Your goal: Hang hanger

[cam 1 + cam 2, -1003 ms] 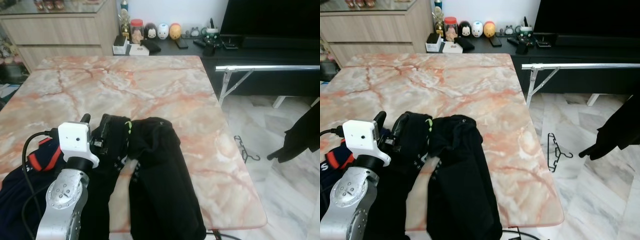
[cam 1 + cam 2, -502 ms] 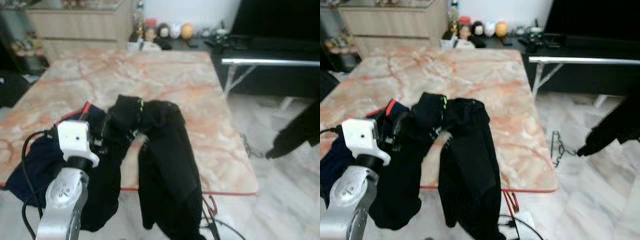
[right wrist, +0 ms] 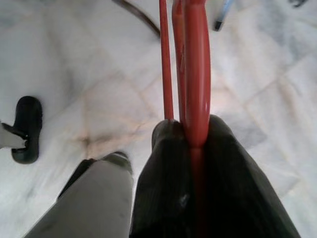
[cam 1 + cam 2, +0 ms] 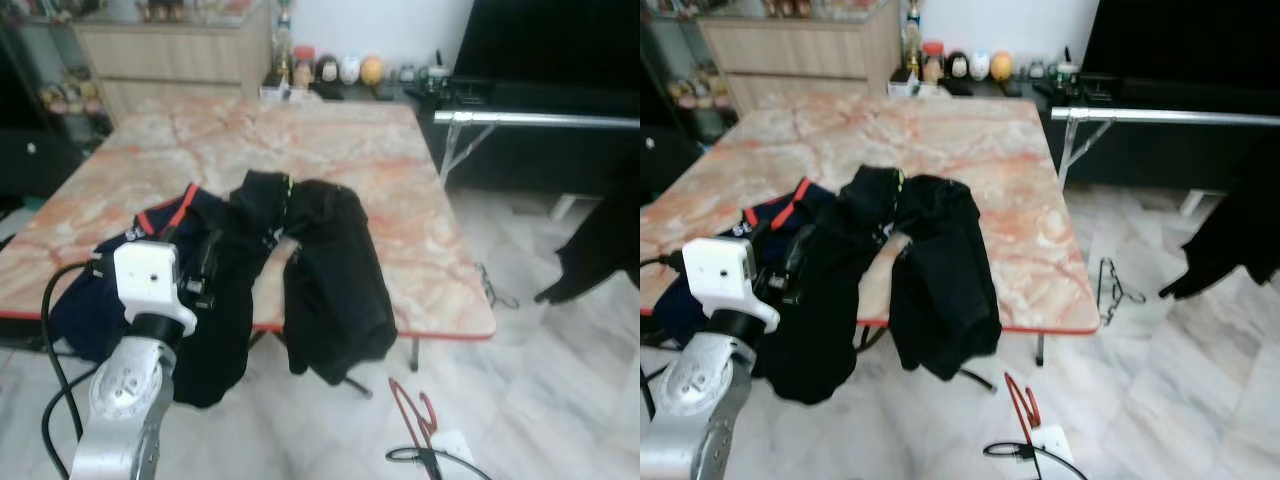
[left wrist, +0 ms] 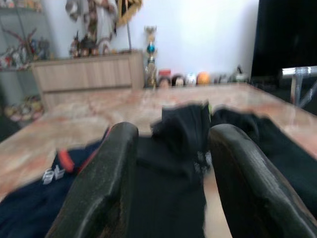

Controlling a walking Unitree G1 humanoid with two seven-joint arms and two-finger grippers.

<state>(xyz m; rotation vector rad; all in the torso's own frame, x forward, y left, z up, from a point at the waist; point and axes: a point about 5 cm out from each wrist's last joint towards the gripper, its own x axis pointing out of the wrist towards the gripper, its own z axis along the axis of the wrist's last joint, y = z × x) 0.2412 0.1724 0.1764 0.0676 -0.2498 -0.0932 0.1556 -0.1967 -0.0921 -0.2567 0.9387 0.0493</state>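
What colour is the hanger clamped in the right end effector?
Red: the thin red hanger in the right end effector, clearest in the right wrist view.

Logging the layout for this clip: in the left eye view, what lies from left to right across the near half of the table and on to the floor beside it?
Navy garment with red trim → black garment hanging over the table edge → black hanger on the floor → dark clothing hanging at the right edge.
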